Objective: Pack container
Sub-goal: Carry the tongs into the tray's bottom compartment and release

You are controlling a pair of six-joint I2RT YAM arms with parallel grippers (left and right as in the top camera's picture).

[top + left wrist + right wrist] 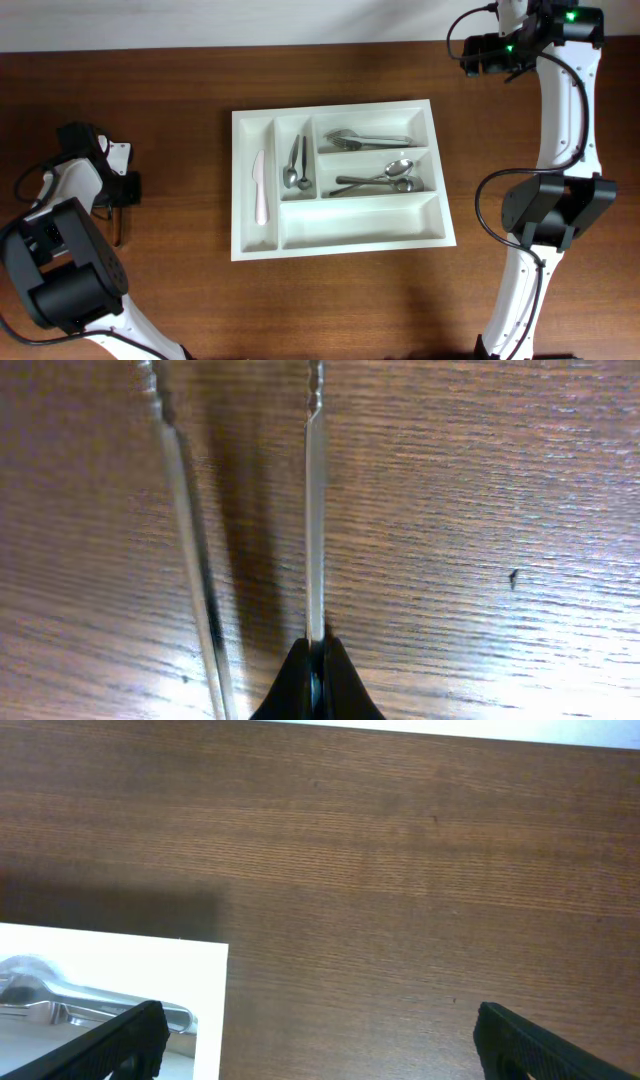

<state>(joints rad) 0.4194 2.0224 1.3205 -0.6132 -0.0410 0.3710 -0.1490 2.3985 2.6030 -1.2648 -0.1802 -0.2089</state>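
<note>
Left gripper (316,672) is clamping a thin metal utensil (315,510); tray (360,225) is lying mid-way across the table (150,300), long axis running left-right, narrow compartments toward the left arm; right gripper (320,1015) is hanging wide open near its corner.

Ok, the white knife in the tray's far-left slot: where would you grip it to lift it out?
Near the middle of the white knife, coming straight down from above with the jaws closing across its narrow width. It lies flat and lengthwise in a narrow slot of the container, whose walls would likely block any sideways approach.
</note>
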